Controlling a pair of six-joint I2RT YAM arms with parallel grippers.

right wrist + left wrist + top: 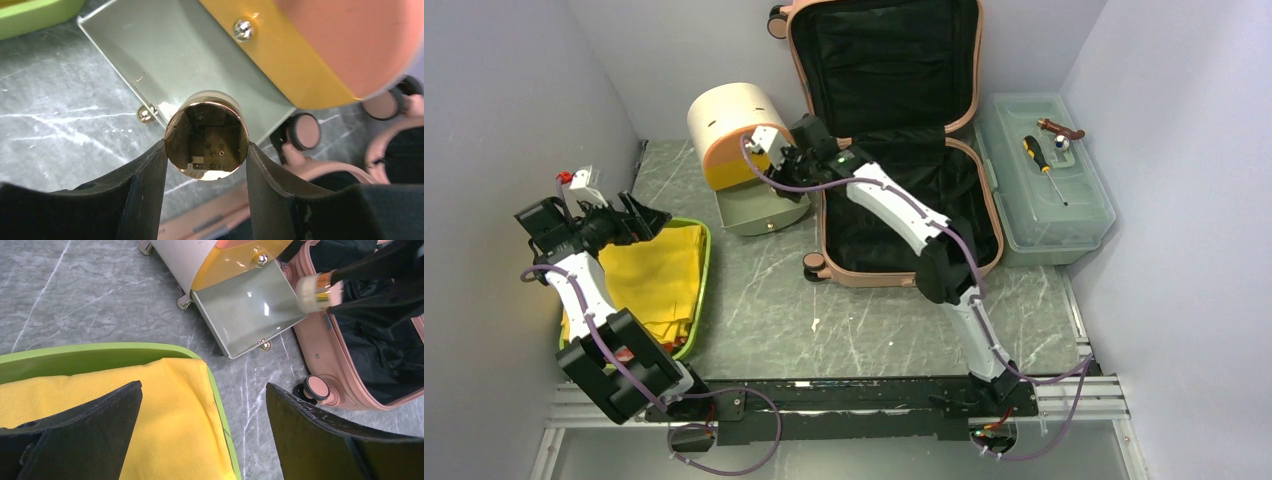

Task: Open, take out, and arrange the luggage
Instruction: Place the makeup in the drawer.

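Two grippers: one clamped on a part, one spread wide.
right gripper (206,150): jaws pinching a small round canister (207,134) by its sides, one black finger on each flank. The mirror-gold end faces the wrist camera.
under right gripper: open grey-green drawer (165,55), pulled out of the cream half-round box (729,115). The canister is held over the drawer's front corner.
right of right gripper: luggage (889,60), salmon-pink shell, lying open on the table (824,320). Lid stands upright against the back wall and black lining shows in both halves. One wheel (305,131) is just beside the drawer. The right arm reaches across the open base.
beyond luggage from right gripper: translucent toolbox (1024,222) just beside the shell, lid shut, screwdriver (1046,170) lying on top.
left gripper (204,390): fully spread, nothing between the fingers.
under left gripper: yellow cloth (150,405) lying in a green tray (100,351), with the jaws hanging above the cloth.
ahead of left gripper: the drawer and the luggage corner, both apart from the tray.
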